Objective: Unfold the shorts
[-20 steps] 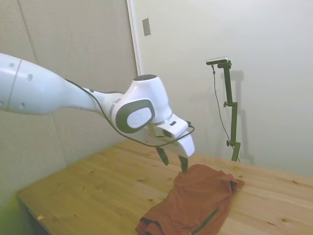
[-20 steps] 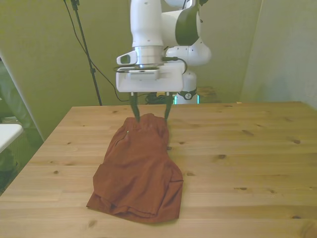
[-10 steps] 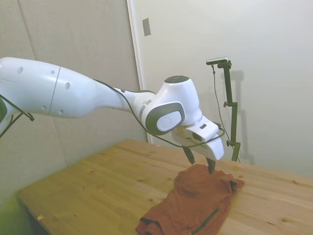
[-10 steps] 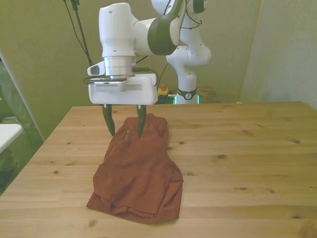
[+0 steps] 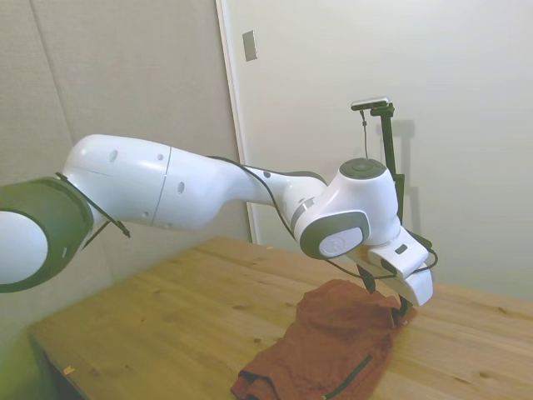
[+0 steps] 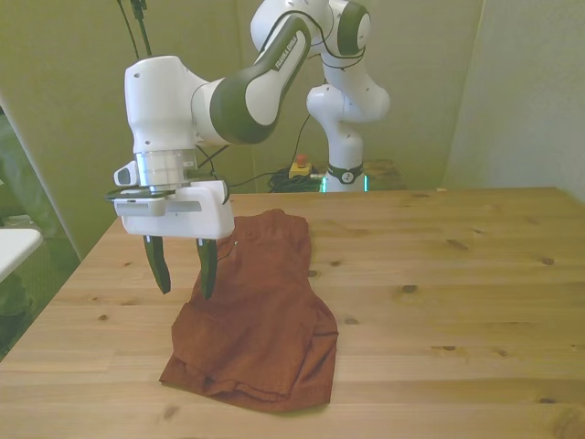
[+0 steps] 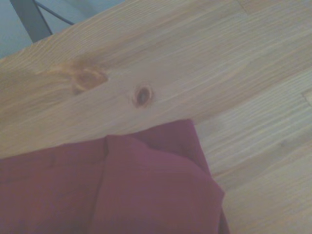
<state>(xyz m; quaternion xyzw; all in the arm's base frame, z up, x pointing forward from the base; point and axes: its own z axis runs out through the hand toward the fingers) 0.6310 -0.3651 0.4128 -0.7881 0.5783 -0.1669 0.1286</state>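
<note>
Pale walls and a light wooden bench make up the work area. On the bench lie the shorts, a rust-red garment resting towards the front view's left of centre, lengthwise from the far side to the near edge. They are folded: in the front view one layer lies doubled over another, with stacked edges showing at the near end and a raised fold along the side at the front view's right. In the side view a thin dark stripe runs along the nearer part of the cloth. The wrist view shows a corner of the shorts with one layer lapped over the other, and bare bench with a dark knot just beyond it.

The gripper hangs over the shorts' edge at the front view's left, fingers pointing down and spread apart, holding nothing. In the front view one finger stands in front of the cloth and the other in front of bare wood beside it. The tips touch neither cloth nor bench. In the side view the gripper sits low at the far end of the garment, partly hidden behind the wrist housing.

Assessment: no unfolding is evident. No layer is lifted or held. Remaining work, in my judgement: close on the upper layer at an edge, lift it, carry it across and lay it flat.
</note>
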